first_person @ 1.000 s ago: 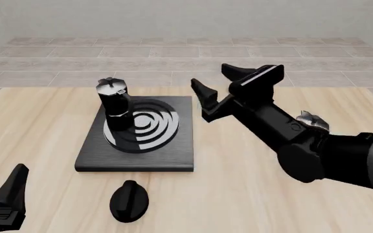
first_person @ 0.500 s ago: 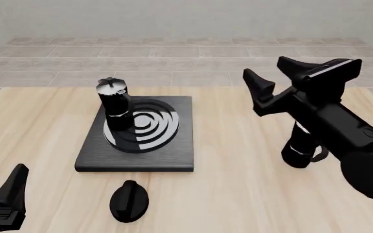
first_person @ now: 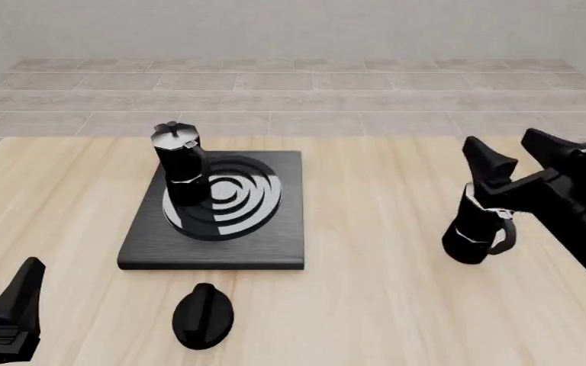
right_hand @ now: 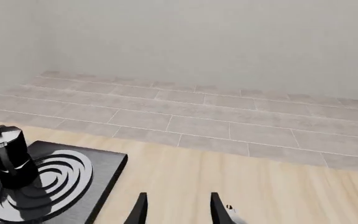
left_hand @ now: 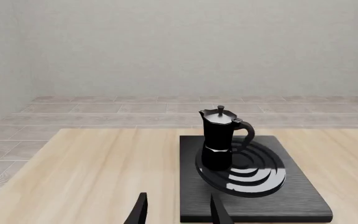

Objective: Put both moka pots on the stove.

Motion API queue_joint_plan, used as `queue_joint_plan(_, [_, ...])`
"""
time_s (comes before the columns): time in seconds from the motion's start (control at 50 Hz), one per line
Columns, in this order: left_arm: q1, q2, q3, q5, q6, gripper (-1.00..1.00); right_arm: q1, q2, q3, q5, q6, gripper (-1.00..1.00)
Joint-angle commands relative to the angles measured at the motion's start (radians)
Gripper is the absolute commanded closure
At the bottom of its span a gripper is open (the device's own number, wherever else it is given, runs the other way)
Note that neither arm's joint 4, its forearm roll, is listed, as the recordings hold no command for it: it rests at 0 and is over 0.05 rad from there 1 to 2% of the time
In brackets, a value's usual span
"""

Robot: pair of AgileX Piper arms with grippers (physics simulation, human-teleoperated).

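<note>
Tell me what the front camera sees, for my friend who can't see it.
One moka pot stands on the stove; the other moka pot sits on the table, under the right gripper with open jaws. A black knob lies nearby.

Your right hand (first_person: 510, 158) is matte black, with two tapered, pointed fingers on a blocky black body; your left hand (first_person: 8, 301) looks alike.

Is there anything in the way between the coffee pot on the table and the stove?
Nothing visible. Only bare table lies between the coffee pot on the right and the stove. The other pot stands on the burner's left side, and the black knob sits nearer the front.
</note>
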State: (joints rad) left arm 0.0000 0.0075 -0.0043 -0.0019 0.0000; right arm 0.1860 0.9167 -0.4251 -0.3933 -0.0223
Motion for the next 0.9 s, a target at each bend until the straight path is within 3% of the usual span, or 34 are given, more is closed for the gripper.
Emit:
queue_joint_plan(0.02, [0.000, 0.000, 0.000, 0.000, 0.000, -1.00, -0.058, -0.078, 0.052, 0.096, 0.017, -1.00])
queue_joint_plan(0.28, [0.000, 0.000, 0.000, 0.000, 0.000, -1.00, -0.109, -0.166, 0.084, 0.217, -0.011, -1.00])
queue_joint_plan(0.38, [0.000, 0.000, 0.000, 0.000, 0.000, -1.00, -0.134, -0.182, 0.089, 0.261, 0.005, -1.00])
queue_joint_plan(0.9, [0.000, 0.000, 0.000, 0.000, 0.000, -1.00, -0.211, -0.269, 0.144, 0.334, 0.019, -1.00])
